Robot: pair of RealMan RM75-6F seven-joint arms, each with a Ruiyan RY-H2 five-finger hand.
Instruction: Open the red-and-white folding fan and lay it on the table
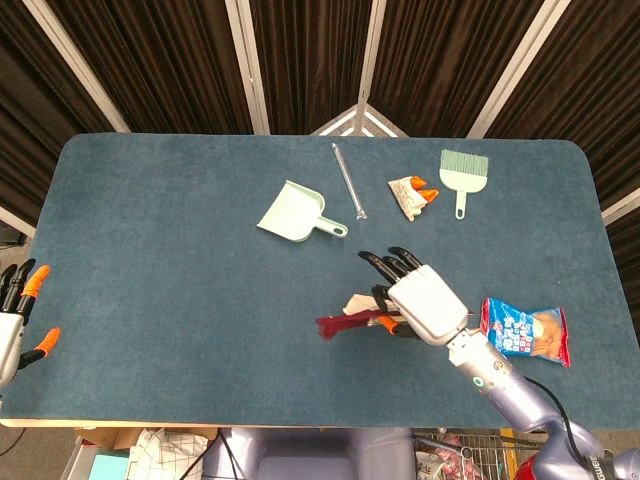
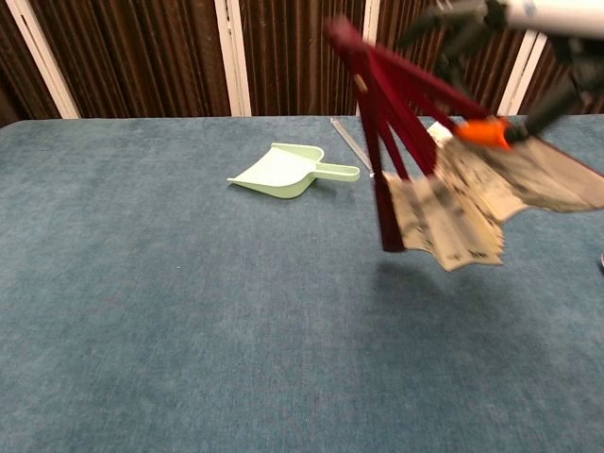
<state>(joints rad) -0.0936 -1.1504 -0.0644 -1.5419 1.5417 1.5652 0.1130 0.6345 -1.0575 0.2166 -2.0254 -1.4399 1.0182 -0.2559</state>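
My right hand (image 1: 418, 300) holds the red-and-white folding fan (image 2: 444, 179) in the air above the table's right half. The fan is partly spread: its dark red ribs (image 2: 382, 90) point up and left in the chest view, and the white paper leaf (image 2: 472, 208) hangs below. From the head view only the red rib end (image 1: 340, 323) and a bit of white paper stick out left of the hand. My right hand's fingers (image 2: 472, 19) show at the chest view's top edge. My left hand (image 1: 18, 310) hangs off the table's left edge, fingers spread, holding nothing.
A pale green dustpan (image 1: 292, 213), a clear thin rod (image 1: 349, 180), a small white-and-orange packet (image 1: 411, 193) and a green hand brush (image 1: 463, 172) lie toward the back of the blue table (image 1: 160, 260). A red-and-blue snack bag (image 1: 526, 332) lies at the right.
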